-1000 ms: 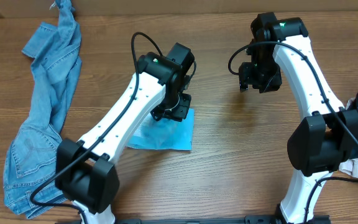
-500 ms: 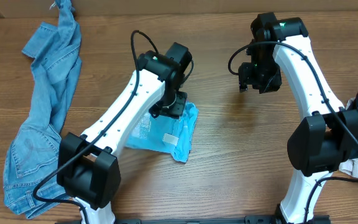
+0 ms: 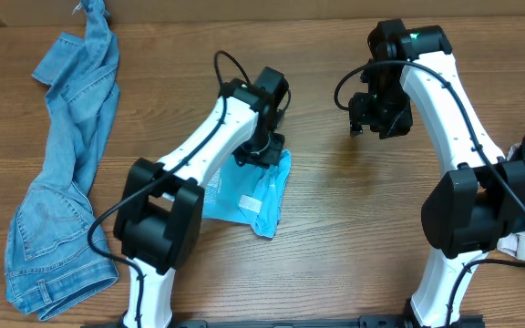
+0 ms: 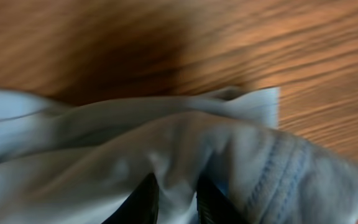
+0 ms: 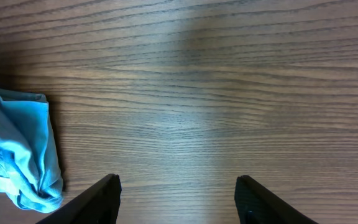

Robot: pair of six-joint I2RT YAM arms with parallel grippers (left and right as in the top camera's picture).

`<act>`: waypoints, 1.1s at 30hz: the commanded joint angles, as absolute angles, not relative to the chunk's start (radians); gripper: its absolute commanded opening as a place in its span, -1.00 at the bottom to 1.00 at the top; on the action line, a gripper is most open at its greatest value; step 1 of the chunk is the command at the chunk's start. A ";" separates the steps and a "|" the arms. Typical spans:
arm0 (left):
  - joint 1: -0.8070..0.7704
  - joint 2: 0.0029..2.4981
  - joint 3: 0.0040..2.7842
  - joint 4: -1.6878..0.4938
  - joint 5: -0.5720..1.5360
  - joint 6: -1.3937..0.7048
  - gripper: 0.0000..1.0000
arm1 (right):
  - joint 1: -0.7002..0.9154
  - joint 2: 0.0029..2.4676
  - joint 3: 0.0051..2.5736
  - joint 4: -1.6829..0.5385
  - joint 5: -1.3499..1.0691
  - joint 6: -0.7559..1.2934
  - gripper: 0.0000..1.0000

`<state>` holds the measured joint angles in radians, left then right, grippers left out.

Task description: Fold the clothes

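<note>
While the right arm has held its pose over the last second, the left arm has swung its elbow in toward the middle of the brown wood-grain table (image 3: 335, 219). The left gripper (image 3: 264, 153) has edged a little to the right. A second ago the light sky-blue cotton T-shirt (image 3: 255, 193) lay flat as a neat folded patch under that gripper. It is now bunched, its right edge drawn up into a rumpled ridge, much as it was half a second ago. It lies near the table's centre, partly under the left arm's white forearm. In the left wrist view, the two dark fingers (image 4: 146, 200) stand close together, slightly open over the pale blue cloth. The picture is blurred.

The right gripper (image 5: 179, 199) hangs over bare wood well to the right of the shirt, jaws wide apart and holding nothing. The crumpled blue denim jeans (image 3: 62, 155) sprawl along the table's left side, apart from the shirt and unchanged.
</note>
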<state>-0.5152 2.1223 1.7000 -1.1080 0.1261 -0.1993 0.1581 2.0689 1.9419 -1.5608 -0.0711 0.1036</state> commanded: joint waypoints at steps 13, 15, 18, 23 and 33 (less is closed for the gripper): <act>-0.432 1.947 1.982 -1.505 -0.035 -0.510 -0.46 | 0.159 2.038 1.946 -1.558 -0.068 0.101 0.27; -0.425 1.931 1.969 -1.591 -0.052 -0.549 -0.46 | 0.159 2.038 1.946 -1.555 -0.068 0.101 0.28; -0.425 1.932 1.887 -1.634 -0.067 -0.601 -0.48 | 0.159 2.038 1.946 -1.555 -0.068 0.099 0.28; -0.425 1.932 1.639 -1.505 -0.022 -0.696 -0.51 | 0.159 2.038 1.946 -1.555 -0.068 0.097 0.28; -0.399 1.930 1.307 -1.297 0.053 -0.948 -0.32 | 0.159 2.038 1.946 -1.554 -0.068 0.082 0.28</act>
